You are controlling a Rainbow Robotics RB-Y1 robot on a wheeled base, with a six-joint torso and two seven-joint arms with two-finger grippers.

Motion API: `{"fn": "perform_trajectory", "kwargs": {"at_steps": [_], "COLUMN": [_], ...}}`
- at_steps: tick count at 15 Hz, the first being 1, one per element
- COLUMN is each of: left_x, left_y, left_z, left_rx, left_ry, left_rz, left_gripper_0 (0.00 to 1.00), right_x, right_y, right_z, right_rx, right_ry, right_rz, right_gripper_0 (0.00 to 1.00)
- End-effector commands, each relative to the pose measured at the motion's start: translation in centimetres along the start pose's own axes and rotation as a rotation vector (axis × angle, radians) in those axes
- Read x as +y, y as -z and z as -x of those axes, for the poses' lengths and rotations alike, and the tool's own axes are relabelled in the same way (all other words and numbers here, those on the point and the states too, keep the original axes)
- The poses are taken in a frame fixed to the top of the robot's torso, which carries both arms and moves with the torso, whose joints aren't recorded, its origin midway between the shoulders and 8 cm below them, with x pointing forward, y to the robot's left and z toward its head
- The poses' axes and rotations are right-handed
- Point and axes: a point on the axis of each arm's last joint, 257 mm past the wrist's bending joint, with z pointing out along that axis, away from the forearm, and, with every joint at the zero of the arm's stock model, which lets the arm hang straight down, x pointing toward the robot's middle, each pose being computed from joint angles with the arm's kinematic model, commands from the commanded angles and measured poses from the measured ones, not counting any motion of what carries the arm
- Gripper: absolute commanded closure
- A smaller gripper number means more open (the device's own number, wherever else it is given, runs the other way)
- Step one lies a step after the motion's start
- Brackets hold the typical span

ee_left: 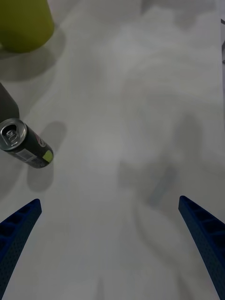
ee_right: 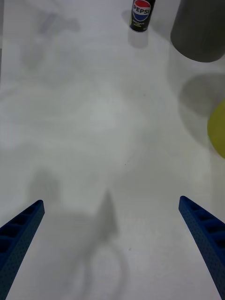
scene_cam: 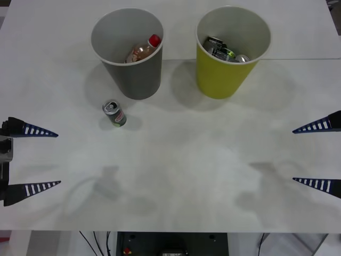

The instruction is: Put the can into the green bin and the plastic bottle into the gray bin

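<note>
White tabletop fills the scene, with two tall tapered bins standing side by side at its far edge. On the robot's left stands the gray bin; the plastic bottle, red-capped with brownish contents, already leans inside it. On the right stands the green bin, which holds what look like three dark cans with green markings, though the pile is hard to count exactly.

One can remains out on the tabletop, upright, just in front of the gray bin and near its base, well apart from the green bin. It is dark with a silver top and a red-and-white label patch.

Counted: two bins, one bottle, one loose can, and about three cans already binned.

Each arm waits at its own side. At the left edge, the left end effector has its blue ribbed fingers spread wide, holding nothing. At the right edge, the right end effector is likewise spread and empty.

Risks, as a judgement: the can stands so close to the gray bin that a finger reaching around it could nudge the bin or tip the can, and a rolling can would be harder to grasp. The nearest bin is the wrong one, so a short carry would misplace it. A high drop into the green bin could bounce off the cans already inside.
</note>
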Motion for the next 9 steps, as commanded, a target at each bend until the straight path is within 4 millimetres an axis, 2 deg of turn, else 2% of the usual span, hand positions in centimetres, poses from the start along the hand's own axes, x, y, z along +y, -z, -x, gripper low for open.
{"fn": "perform_trajectory", "kwargs": {"at_steps": [1, 4, 9], "left_x": [0.5, 1.3, 3.0], "left_y": [-0.4, -1.2, -3.3], "left_z": [0.3, 0.1, -0.9], "left_rx": [-0.049, -0.085, -0.116], "left_ry": [0.143, 0.286, 0.374], "left_rz": [0.076, 0.160, 0.304], "left_gripper_0": [0.00, 0.00, 0.00], "right_x": [0.0, 0.0, 0.0], "right_y": [0.0, 0.0, 0.0], "right_z": [0.0, 0.0, 0.0], "right_rx": [0.000, 0.000, 0.000], "right_ry": [0.000, 0.000, 0.000], "right_rz": [0.000, 0.000, 0.000], "right_gripper_0": [0.00, 0.00, 0.00]}}
